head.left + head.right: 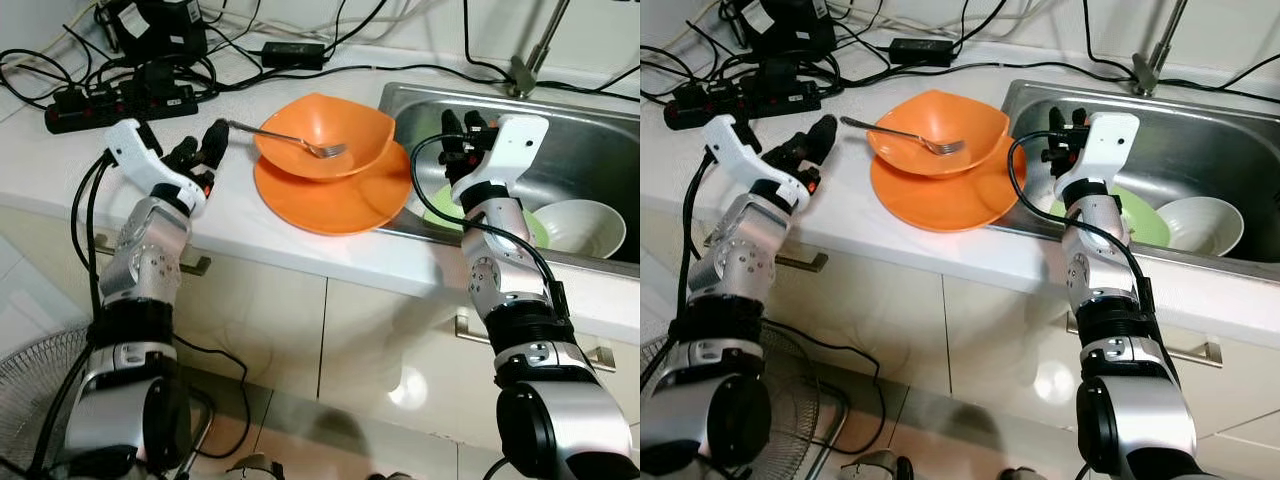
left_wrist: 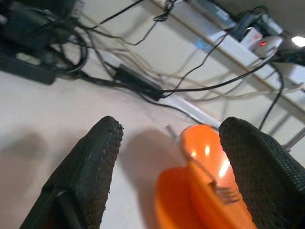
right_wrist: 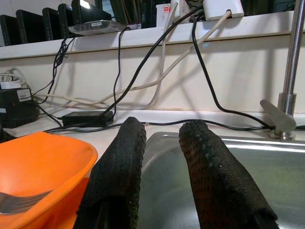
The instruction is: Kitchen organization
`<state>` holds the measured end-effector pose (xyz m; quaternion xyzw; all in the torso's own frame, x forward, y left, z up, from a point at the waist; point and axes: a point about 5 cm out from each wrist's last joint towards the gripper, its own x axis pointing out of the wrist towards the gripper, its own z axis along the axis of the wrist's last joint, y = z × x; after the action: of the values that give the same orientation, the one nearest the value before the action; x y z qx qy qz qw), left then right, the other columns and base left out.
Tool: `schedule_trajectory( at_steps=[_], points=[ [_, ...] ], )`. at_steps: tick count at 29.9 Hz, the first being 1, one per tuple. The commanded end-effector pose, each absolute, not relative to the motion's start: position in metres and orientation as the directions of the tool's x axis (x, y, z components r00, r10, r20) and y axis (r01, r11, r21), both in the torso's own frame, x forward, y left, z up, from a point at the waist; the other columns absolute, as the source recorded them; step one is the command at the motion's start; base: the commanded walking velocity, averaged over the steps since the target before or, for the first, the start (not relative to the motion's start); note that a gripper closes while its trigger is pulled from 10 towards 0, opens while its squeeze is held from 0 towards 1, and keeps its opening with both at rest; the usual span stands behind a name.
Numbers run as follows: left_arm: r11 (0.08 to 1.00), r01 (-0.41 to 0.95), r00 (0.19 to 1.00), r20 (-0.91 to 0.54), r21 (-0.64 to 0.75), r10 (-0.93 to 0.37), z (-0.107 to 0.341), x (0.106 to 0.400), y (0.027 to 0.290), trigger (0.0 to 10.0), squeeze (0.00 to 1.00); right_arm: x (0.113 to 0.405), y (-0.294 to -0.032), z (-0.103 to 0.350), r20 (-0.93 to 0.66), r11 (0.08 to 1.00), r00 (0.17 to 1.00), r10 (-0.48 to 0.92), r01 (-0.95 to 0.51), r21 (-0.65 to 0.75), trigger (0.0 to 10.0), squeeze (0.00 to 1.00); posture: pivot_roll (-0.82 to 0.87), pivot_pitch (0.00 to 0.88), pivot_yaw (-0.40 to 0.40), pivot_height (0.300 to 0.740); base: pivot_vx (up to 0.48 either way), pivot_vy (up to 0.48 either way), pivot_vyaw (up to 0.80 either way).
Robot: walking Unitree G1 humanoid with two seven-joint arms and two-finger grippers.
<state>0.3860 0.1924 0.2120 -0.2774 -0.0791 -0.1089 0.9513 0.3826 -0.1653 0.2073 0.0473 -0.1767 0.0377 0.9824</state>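
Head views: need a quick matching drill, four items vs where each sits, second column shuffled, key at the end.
Items:
1. fork
2. orange bowl
3. white bowl
4. power strip

Places:
A. in the sink, beside a green plate
B. on the counter behind the left hand
C. on the orange plate
D. tines in the orange bowl, handle out over its rim toward the left hand

Pairs: 1-D, 2-C, 3-A, 4-B

The left hand is open near the fork handle. The right hand is over the sink edge.
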Motion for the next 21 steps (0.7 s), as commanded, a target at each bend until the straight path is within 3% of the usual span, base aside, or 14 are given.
schedule_trajectory(
  at_steps=[1,21],
  points=[
    [0.817,0.257,0.962,0.215,-0.516,-0.166,0.213,0.389,0.194,10.0,0.00,0.381,-0.169,0.211,0.365,0.994,0.930,0.047,-0.079,0.075,10.0,0.00,0.11,0.057,0.019,0.740,0.000,0.000,0.00],
    [0.767,0.238,0.970,0.192,-0.596,-0.152,0.214,0.408,0.185,10.0,0.00,0.375,-0.174,0.209,0.360,0.996,0.932,0.042,-0.069,0.062,10.0,0.00,0.07,0.075,0.014,0.740,0.000,0.000,0.00]
  ],
)
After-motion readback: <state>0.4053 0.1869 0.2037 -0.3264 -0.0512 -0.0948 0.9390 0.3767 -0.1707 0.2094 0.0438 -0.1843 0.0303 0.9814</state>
